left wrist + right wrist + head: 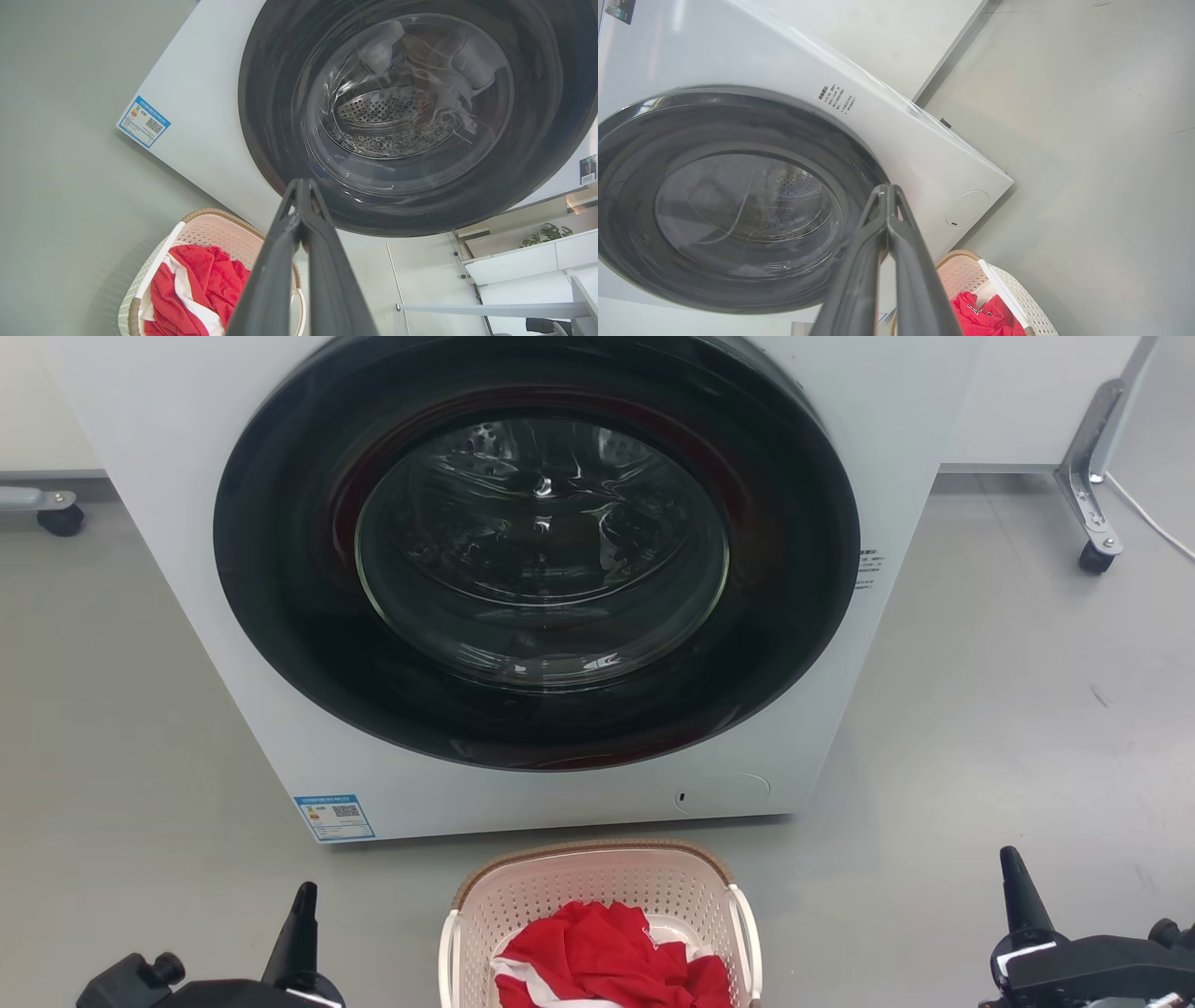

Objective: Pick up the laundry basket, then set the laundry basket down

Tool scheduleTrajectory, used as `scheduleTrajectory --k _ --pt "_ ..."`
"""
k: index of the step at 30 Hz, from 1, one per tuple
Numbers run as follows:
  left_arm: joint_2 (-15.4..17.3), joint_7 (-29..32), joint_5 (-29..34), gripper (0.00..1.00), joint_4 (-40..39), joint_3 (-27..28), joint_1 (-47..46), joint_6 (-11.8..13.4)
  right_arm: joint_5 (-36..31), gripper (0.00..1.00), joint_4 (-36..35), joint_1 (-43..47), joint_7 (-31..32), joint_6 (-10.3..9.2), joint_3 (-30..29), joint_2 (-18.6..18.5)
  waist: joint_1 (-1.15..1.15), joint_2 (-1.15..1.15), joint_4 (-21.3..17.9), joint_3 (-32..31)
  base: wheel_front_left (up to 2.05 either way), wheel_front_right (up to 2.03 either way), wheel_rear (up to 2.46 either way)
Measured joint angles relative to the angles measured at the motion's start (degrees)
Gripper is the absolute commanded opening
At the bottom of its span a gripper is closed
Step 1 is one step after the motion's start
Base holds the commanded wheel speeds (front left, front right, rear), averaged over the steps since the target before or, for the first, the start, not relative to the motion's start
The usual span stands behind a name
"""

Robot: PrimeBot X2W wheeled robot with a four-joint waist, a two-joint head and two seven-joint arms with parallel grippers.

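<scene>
The laundry basket [597,887] stands on the grey floor at the bottom centre of the head view, cream-white and perforated with a brown rim and white side handles. A red and white cloth [607,961] lies inside it. My left gripper [303,901] is at the lower left, well left of the basket, shut with nothing in it. My right gripper [1018,887] is at the lower right, well right of the basket, shut and empty too. The basket [210,233] sits low in the left wrist view beside my shut fingers [301,186]. In the right wrist view the basket [1008,289] lies right of my closed gripper [887,191].
A white front-loading washing machine [523,784] with its dark round door [537,551] shut stands just behind the basket. A wheeled metal frame leg [1092,476] is at the far right, and a caster [61,513] at the far left. Grey floor spreads on both sides.
</scene>
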Motion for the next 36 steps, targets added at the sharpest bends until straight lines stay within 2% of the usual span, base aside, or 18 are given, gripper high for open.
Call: scheduleTrajectory --k 36 --pt "-2.1 5.6 -26.0 0.0 3.8 6.7 -3.7 -5.2 25.0 0.0 2.9 -1.5 7.0 5.03 -8.8 3.4 0.0 0.0 -0.5 -0.7 0.0 0.0 0.0"
